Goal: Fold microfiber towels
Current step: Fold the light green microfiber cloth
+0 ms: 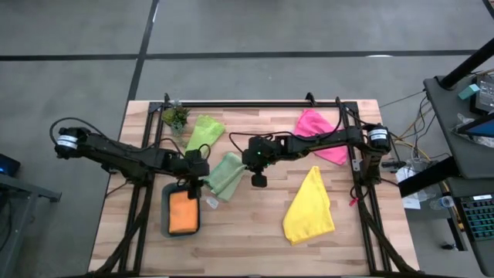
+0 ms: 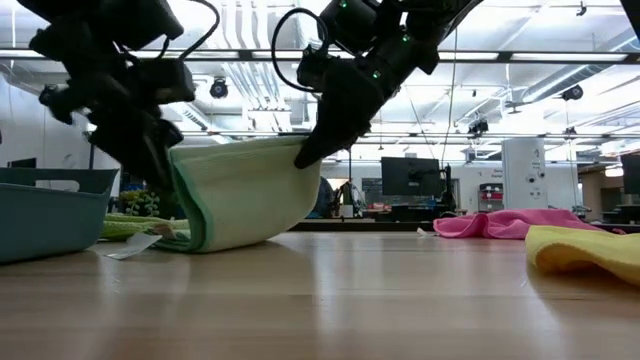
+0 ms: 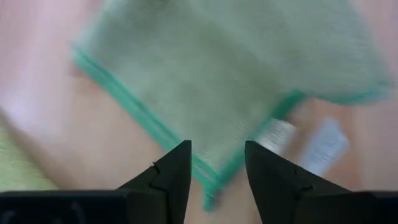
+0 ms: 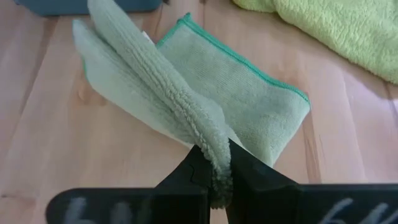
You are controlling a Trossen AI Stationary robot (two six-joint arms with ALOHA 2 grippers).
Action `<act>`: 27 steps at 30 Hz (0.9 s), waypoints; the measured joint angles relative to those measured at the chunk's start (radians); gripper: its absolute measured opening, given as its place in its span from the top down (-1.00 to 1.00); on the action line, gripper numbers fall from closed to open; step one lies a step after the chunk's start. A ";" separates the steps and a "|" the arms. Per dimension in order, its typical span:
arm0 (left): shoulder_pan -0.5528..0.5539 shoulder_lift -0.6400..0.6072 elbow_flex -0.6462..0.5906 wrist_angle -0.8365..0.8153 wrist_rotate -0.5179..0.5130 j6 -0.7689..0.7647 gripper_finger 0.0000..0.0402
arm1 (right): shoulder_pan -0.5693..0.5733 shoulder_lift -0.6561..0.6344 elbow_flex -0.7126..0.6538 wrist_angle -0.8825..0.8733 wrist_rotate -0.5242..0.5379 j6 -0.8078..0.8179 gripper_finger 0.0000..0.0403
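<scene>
A pale sage green towel (image 1: pixel 225 174) lies mid-table, part of it raised; my right gripper (image 4: pixel 214 155) is shut on that raised part. My left gripper (image 3: pixel 216 146) is open just above the towel's corner (image 3: pixel 208 180), beside its left side in the low view (image 2: pixel 160 165); I cannot see it touch. An orange towel (image 1: pixel 183 210) lies in the teal tray (image 1: pixel 167 208). Lime green (image 1: pixel 204 131), pink (image 1: pixel 320 135) and yellow (image 1: pixel 309 207) towels lie flat on the table. My right gripper pinches a bunched edge of the sage towel (image 4: pixel 208 134) between its two fingers, slanting down from the table's right. How many layers it holds, I cannot tell. The held part is lifted (image 2: pixel 300 150) and curves down to the fold (image 2: pixel 195 235), which rests on the table.
A small potted plant (image 1: pixel 176 117) stands at the far left by the black frame rail (image 1: pixel 255 103). The towel's white label (image 2: pixel 135 245) lies by the tray. Bare wood (image 1: pixel 247 239) stretches along the near edge.
</scene>
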 joint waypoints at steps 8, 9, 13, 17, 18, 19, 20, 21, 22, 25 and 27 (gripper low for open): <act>0.045 0.117 0.000 0.123 -0.046 0.077 0.33 | -0.006 0.000 0.022 -0.004 0.000 0.017 0.96; 0.050 0.138 0.002 0.139 -0.046 0.081 0.33 | -0.006 0.000 0.025 -0.005 -0.001 0.019 0.96; 0.069 0.221 0.002 0.146 -0.048 0.081 0.33 | -0.008 0.000 0.033 -0.005 -0.002 0.027 0.96; 0.072 0.295 0.000 0.180 -0.048 0.079 0.33 | -0.009 0.000 0.033 -0.005 -0.002 0.028 0.96; 0.072 0.308 0.001 0.195 -0.048 0.079 0.33 | -0.010 0.005 0.033 -0.002 -0.002 0.029 0.96; 0.072 0.320 0.003 0.209 -0.047 0.078 0.33 | -0.010 0.011 0.033 0.005 -0.002 0.030 0.96; 0.072 0.329 0.005 0.222 -0.046 0.078 0.33 | -0.014 0.016 0.033 0.006 -0.002 0.037 0.96; 0.072 0.336 0.007 0.229 -0.045 0.078 0.33 | -0.015 0.028 0.036 0.000 -0.002 0.044 0.96; 0.072 0.340 0.008 0.229 -0.043 0.078 0.33 | -0.021 0.040 0.044 -0.002 -0.002 0.048 0.96; 0.072 0.332 0.009 0.226 -0.040 0.078 0.33 | -0.036 0.074 0.068 -0.007 0.017 0.065 0.96; 0.072 0.314 0.006 0.219 -0.038 0.079 0.33 | -0.048 0.092 0.090 -0.009 0.027 0.068 0.96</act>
